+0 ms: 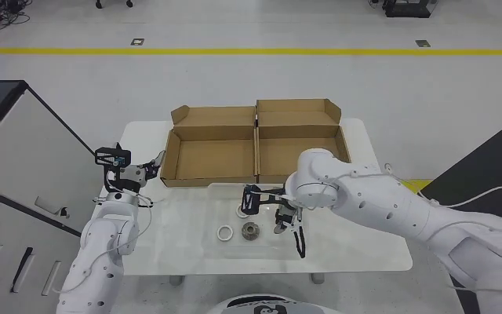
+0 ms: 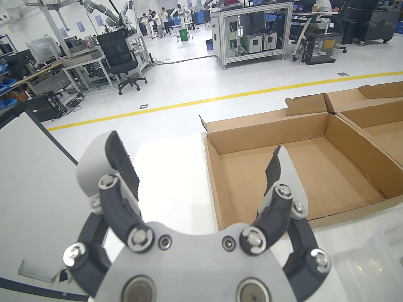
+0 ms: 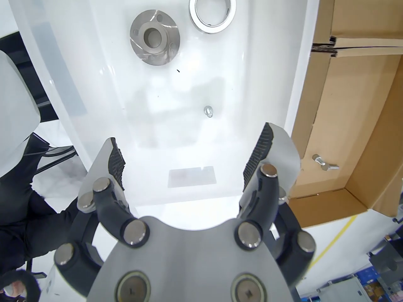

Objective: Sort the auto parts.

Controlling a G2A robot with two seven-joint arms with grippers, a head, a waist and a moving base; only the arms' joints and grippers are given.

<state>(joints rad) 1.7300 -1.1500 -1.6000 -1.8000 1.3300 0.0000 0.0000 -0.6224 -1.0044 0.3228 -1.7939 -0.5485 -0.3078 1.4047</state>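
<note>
A grey metal flange point(image 1: 249, 229) point(image 3: 154, 37) lies in a clear tray point(image 1: 188, 235) at the table's front, with a metal ring point(image 1: 240, 210) point(image 3: 212, 9) next to it and a second ring point(image 1: 224, 233) farther left. A small bolt point(image 3: 208, 110) lies between the flange and my right gripper point(image 1: 280, 224) point(image 3: 189, 133). That gripper hangs open and empty over the tray. Two small bolts rest inside the right cardboard box point(image 1: 302, 149) point(image 3: 355, 95). My left gripper point(image 1: 150, 166) point(image 2: 195, 146) is open and empty, near the left box's point(image 1: 212, 157) point(image 2: 283, 174) outer corner.
The two open cardboard boxes stand side by side at the back of the white table point(image 1: 369, 251), flaps raised. The left box holds nothing that I can see. A grey panel point(image 1: 39, 157) stands off the table's left side.
</note>
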